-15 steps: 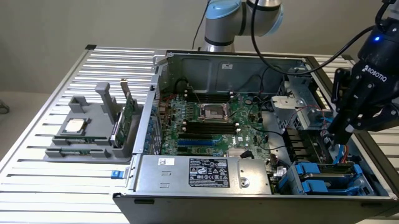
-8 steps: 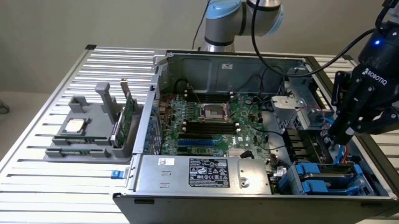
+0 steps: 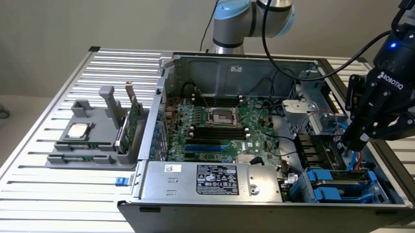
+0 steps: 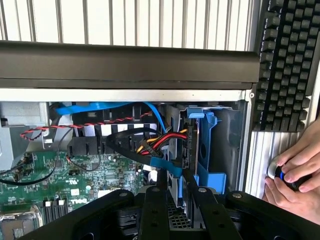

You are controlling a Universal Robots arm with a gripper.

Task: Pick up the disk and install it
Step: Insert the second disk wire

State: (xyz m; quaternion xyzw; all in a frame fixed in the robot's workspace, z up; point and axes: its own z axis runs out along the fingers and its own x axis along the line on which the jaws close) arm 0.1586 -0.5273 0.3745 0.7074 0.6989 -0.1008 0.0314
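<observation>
I am positioning my gripper (image 3: 353, 145) over the drive bay at the front corner of the computer case (image 3: 227, 63), on the exterior view's right. I cannot tell whether it is gripping anything. The disk (image 3: 340, 175) is sitting in its blue carrier in that bay, just beneath my gripper. I am judging this the installation step, calling for careful seating among the cables (image 4: 150, 142)

A: Ext view evenly lit, soft daylight, pale table (image 3: 39, 160) bright, no hard shadows.
B: Case interior (image 3: 214, 121) dimmer. Wrist view?
A: Slats blown out w/ glare, gripper (image 4: 172, 212) dark, close, slightly soft.
</observation>
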